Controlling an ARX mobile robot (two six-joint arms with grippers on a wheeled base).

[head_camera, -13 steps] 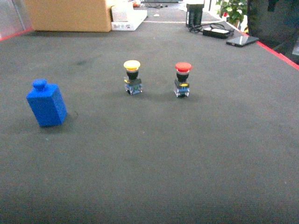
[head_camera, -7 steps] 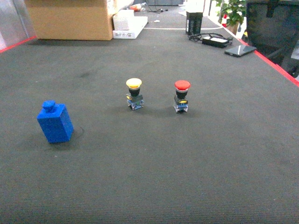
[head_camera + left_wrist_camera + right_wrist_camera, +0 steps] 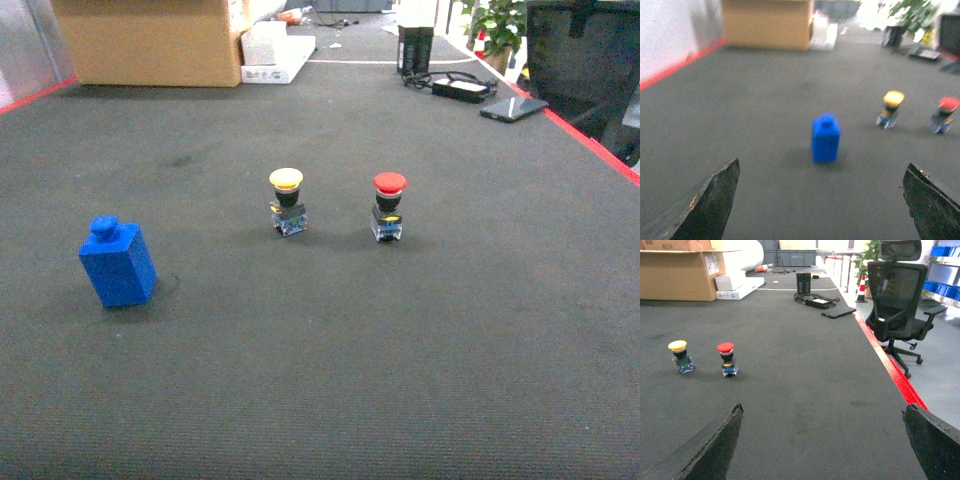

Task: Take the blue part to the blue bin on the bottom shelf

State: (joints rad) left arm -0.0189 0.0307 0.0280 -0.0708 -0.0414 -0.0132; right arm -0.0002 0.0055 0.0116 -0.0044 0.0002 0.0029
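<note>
The blue part point(image 3: 118, 263) is a small boxy block with a round knob on top, standing upright on the dark table at the left; the left wrist view has the blue part point(image 3: 825, 138) ahead of the jaws. My left gripper point(image 3: 821, 172) is open, its fingers spread wide and well short of the block, nothing between them. My right gripper point(image 3: 822, 412) is open too, over bare table near the red edge. Neither gripper appears in the head view. Blue bins on shelves are in view at the top right of the right wrist view.
A yellow-capped push button point(image 3: 287, 201) and a red-capped push button point(image 3: 389, 206) stand mid-table. A cardboard box point(image 3: 150, 40) and a white box point(image 3: 277, 45) sit at the far edge, with a phone point(image 3: 515, 108) and adapter at back right. An office chair point(image 3: 897, 300) stands beyond the red table edge point(image 3: 890, 367).
The head view pulled back and tilted over the last second, so the block and buttons appear smaller and shifted; in the last half second nothing moved.
</note>
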